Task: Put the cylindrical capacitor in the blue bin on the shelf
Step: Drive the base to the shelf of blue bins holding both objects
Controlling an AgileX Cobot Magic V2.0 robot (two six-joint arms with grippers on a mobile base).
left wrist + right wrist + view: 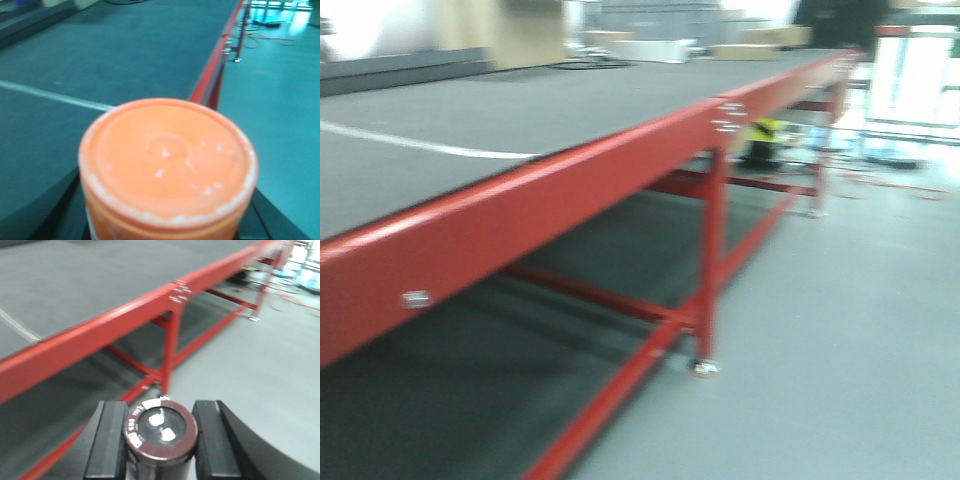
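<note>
Presently, the right jaws are closed part-way on the cylindrical capacitor [161,432], at lower centre of the right wrist view, with a black pad [107,440] against each side. Its maroon end cap carries white lettering round the rim, too blurred to read. The left jaws grip an orange-lidded jar [167,160] that fills the lower half of the left wrist view. Behind both runs the red-framed counter [520,195], its dark mat crossed by a white line [420,143].
</note>
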